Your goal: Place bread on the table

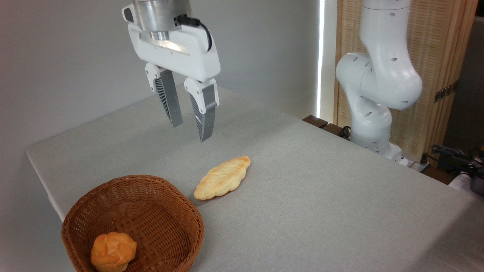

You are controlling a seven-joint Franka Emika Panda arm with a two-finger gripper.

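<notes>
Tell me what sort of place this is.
Most likely a robotics lab or test room, not a kitchen. A robot arm is mounted beside a cloth-covered table, cables trail at the right edge, and the only food is two breads set out like props.

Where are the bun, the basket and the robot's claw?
Bun [113, 252]: fixed camera, its knotted top.
Basket [172, 196]: fixed camera, its right rim.
Gripper [188, 113]: fixed camera, gap between its fingertips.
</notes>
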